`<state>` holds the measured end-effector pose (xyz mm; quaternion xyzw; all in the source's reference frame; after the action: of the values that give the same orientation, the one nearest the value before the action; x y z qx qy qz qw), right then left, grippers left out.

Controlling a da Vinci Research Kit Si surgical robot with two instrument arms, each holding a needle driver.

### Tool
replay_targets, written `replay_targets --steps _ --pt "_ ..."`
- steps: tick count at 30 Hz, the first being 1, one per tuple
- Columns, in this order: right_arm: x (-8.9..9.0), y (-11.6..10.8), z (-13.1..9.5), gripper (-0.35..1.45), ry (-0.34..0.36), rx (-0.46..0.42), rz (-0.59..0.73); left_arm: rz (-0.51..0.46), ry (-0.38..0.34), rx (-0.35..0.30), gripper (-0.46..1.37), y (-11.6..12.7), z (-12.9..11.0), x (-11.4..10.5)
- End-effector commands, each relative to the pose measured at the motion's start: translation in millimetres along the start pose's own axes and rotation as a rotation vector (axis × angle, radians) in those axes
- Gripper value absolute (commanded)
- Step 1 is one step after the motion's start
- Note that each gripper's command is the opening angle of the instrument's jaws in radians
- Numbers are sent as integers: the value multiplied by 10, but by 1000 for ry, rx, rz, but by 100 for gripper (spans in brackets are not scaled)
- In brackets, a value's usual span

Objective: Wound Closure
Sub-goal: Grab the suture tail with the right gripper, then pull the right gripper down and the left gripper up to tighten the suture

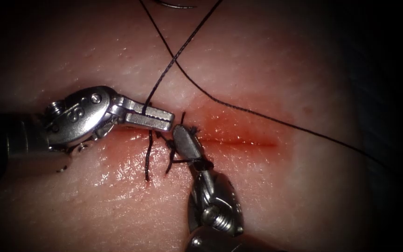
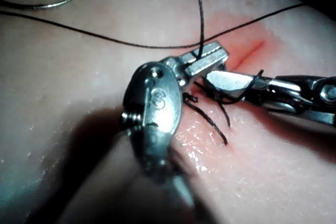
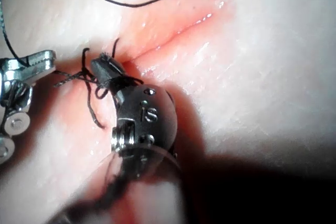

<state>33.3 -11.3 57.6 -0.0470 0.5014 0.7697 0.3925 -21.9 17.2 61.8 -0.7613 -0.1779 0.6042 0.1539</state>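
Pinching thread at the cut, both grippers, left and right, are pressed together; needle lies free.

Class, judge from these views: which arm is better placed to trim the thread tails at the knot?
Right, probably: the right pincer is shut on thread at the knot, beside the tails; the left pincer holds the long thread. The needle lies free on the tissue.
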Motion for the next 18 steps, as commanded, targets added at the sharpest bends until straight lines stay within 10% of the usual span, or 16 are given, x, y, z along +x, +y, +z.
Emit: replay_targets --steps 1,18 --pt "0 3 -2 -35 -10 2 -18 -1 0 -10 -35 -2 1 0" --pt "3 5 -4 -35 -97 80 -275 -23 -16 9 -35 -81 4 3"
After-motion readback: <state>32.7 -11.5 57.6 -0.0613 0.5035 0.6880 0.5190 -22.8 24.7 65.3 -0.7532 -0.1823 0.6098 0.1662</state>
